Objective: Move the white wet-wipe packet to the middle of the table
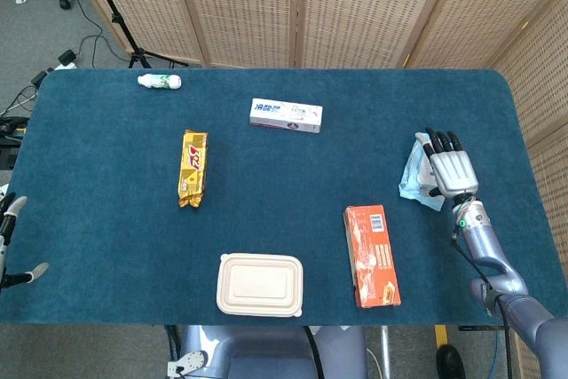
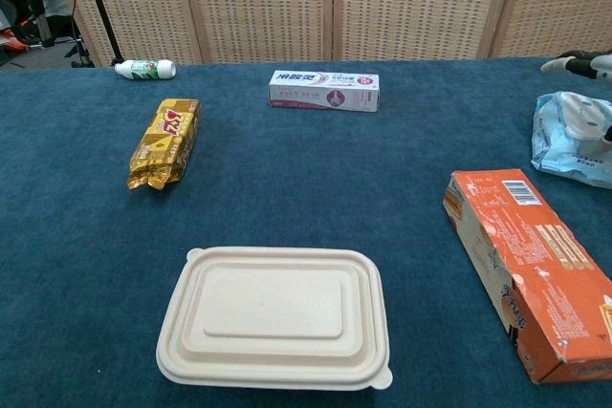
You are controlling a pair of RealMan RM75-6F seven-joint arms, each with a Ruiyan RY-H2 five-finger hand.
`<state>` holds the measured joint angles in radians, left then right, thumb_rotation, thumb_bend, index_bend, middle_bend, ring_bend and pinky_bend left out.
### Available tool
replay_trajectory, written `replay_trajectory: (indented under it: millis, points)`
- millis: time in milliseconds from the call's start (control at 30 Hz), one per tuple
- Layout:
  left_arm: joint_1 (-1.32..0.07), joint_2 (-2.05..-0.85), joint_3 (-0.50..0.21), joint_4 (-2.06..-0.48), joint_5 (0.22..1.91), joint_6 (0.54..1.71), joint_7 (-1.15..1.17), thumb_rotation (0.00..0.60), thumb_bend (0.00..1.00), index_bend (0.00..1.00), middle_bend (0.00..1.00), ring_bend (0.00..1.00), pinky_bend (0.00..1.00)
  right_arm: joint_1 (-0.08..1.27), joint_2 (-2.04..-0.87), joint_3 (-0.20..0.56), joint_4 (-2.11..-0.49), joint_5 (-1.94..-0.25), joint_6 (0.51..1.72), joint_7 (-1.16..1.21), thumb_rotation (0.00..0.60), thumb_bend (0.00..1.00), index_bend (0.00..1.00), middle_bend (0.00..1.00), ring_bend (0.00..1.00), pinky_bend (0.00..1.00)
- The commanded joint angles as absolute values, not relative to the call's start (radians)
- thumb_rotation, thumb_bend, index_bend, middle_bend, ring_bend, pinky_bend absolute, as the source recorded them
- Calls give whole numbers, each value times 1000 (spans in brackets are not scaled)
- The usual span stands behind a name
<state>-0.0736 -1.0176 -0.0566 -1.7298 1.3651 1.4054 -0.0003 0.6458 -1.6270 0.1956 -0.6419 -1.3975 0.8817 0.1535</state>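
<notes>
My right hand [image 1: 448, 169] is over the wet-wipe packet [image 1: 414, 175] at the right of the frame, tilted up. Toward centre frame the blue table [image 1: 266, 184] lies bare, a wide lane running left from my hand. Below that lane, the orange box [image 1: 370, 255] sits lower right, near my hand, and the beige lidded container [image 1: 260, 284] sits bottom centre. Above it, the toothpaste box [image 1: 286, 115] lies upper centre. The yellow snack pack [image 1: 192, 167] bounds the left side; the small bottle [image 1: 160, 82] stays far upper left.
</notes>
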Motion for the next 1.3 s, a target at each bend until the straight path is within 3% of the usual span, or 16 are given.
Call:
replay_trajectory:
  millis: [33, 133, 167, 233, 300, 400, 567, 733, 933, 1067, 1300]
  points:
    - [-72, -1016, -57, -1733, 1362, 1407, -3, 600, 0, 0, 0, 0, 0, 678, -1660, 212, -586, -1371, 839, 143, 600, 113, 0, 0, 0, 0]
    - [-69, -1014, -59, -1733, 1356, 1411, -8, 600, 0, 0, 0, 0, 0, 680, -1644, 216, -618, -1374, 852, 190, 600, 178, 0, 0, 0, 0]
    - [-68, -1013, -60, -1732, 1354, 1411, -10, 600, 0, 0, 0, 0, 0, 678, -1631, 215, -639, -1379, 861, 209, 600, 280, 0, 0, 0, 0]
    - [-67, -1012, -60, -1731, 1351, 1410, -15, 600, 0, 0, 0, 0, 0, 669, -1586, 213, -703, -1396, 898, 251, 600, 609, 0, 0, 0, 0]
    - [-66, -1011, -59, -1729, 1351, 1410, -18, 600, 0, 0, 0, 0, 0, 657, -1531, 211, -778, -1409, 929, 279, 600, 838, 0, 0, 0, 0]
    - [-65, -1011, -57, -1728, 1355, 1412, -20, 600, 0, 0, 0, 0, 0, 640, -1444, 221, -887, -1409, 963, 279, 600, 985, 0, 0, 0, 0]
    - [-65, -1011, -53, -1731, 1368, 1414, -17, 600, 0, 0, 0, 0, 0, 610, -1324, 260, -1067, -1326, 936, 285, 600, 1000, 0, 0, 0, 0]
    - [-65, -1010, -50, -1731, 1376, 1415, -19, 600, 0, 0, 0, 0, 0, 589, -1240, 306, -1180, -1164, 774, 433, 600, 1000, 0, 0, 0, 28]
    - [-65, -1006, -47, -1729, 1386, 1416, -31, 600, 0, 0, 0, 0, 0, 595, -1213, 341, -1163, -998, 538, 601, 600, 1000, 0, 0, 0, 38]
    - [-65, -1004, -46, -1728, 1387, 1415, -36, 600, 0, 0, 0, 0, 0, 611, -1184, 379, -1148, -910, 308, 732, 600, 1000, 0, 0, 0, 41]
    - [-67, -1008, -46, -1727, 1387, 1413, -29, 600, 0, 0, 0, 0, 0, 627, -1240, 389, -1049, -945, 242, 728, 600, 1000, 0, 0, 0, 42]
